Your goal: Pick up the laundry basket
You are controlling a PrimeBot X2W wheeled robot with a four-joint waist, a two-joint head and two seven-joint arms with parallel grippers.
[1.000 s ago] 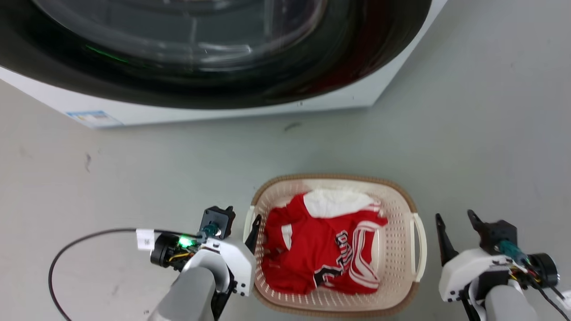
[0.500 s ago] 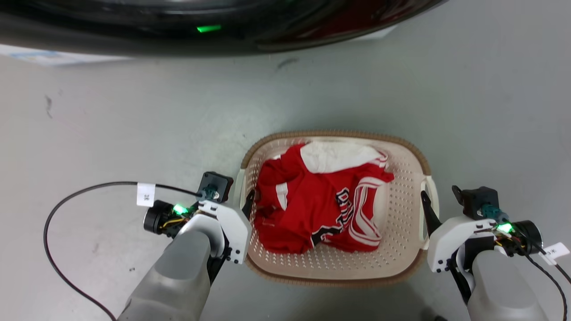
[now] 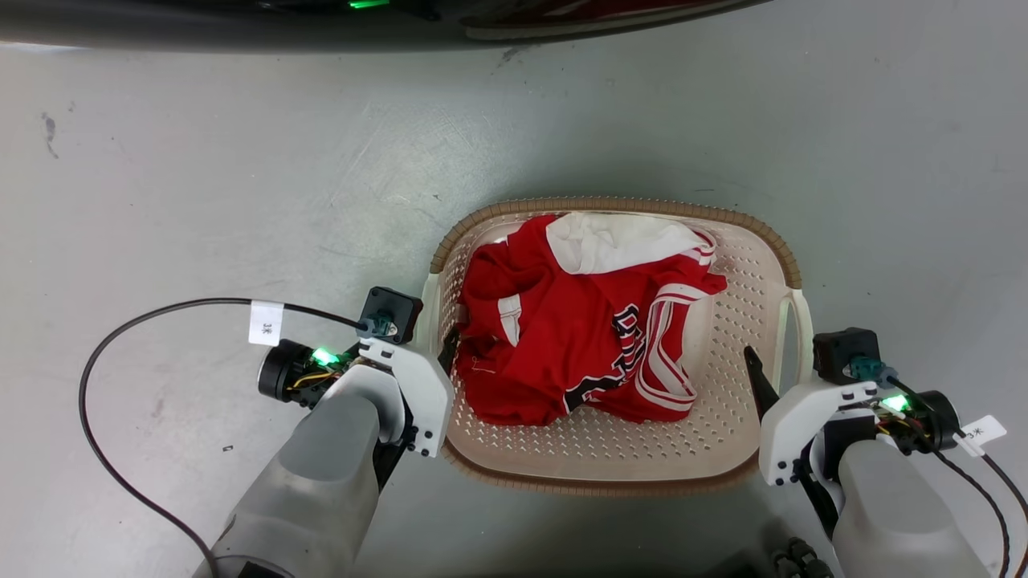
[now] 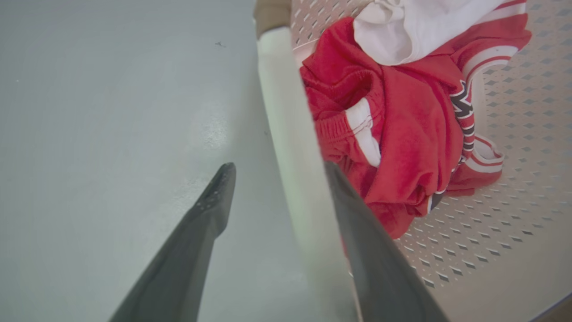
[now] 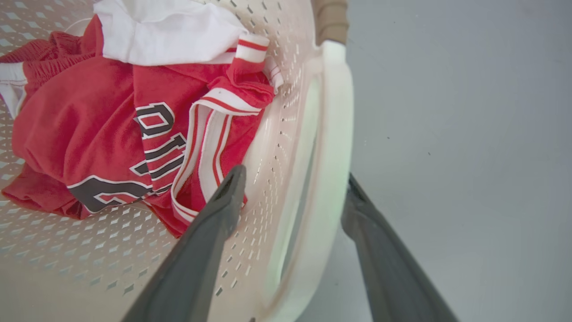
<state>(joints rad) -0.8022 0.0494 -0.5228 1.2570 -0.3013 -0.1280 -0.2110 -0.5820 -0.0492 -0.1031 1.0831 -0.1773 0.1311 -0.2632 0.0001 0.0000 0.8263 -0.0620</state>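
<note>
Inside, red clothing (image 3: 562, 345) crowds the laundry basket (image 3: 727, 425).

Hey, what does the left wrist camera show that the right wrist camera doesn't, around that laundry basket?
Left wrist view: the left end effector open astride the left handle of the laundry basket, one finger over the floor, the other inside by the red clothes.
Right wrist view: the right end effector open astride the right handle, plus black-and-white lettering on the red cloth.
Both: perforated cream walls, brown rim, red clothes, a white garment, grey floor.
</note>
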